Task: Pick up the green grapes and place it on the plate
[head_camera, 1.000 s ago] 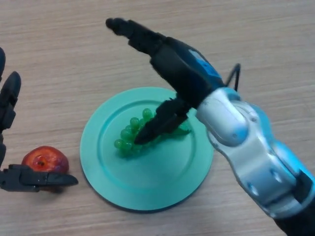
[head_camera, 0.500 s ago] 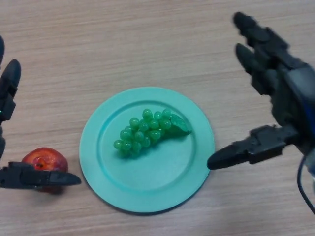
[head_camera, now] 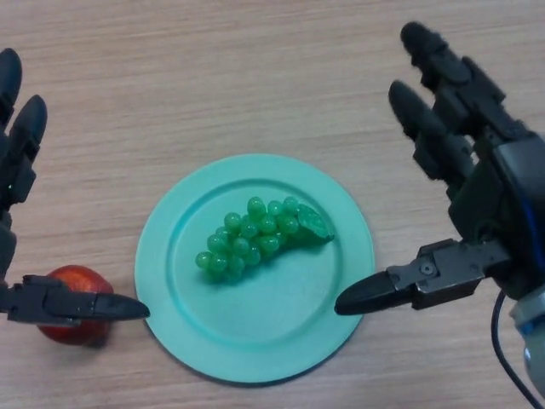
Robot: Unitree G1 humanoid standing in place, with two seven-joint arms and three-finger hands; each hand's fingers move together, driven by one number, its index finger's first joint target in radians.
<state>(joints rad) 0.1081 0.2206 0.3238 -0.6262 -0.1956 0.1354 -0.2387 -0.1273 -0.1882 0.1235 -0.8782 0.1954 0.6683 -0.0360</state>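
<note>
A bunch of green grapes [head_camera: 255, 236] lies in the middle of a round teal plate [head_camera: 187, 332] on the wooden table. My right hand [head_camera: 490, 196] hovers to the right of the plate, open, fingers pointing away and its thumb reaching toward the plate's right rim. It holds nothing and is apart from the grapes. At the left edge my left hand [head_camera: 17, 170] is open too, its thumb stretched out high above a red apple [head_camera: 75, 316].
The red apple rests on the table just left of the plate's lower rim. Bare wooden tabletop [head_camera: 255, 68] stretches across the far side and around the plate.
My right hand let go of the grapes on the plate and drew back to the right. The view has shifted slightly since half a second ago.
</note>
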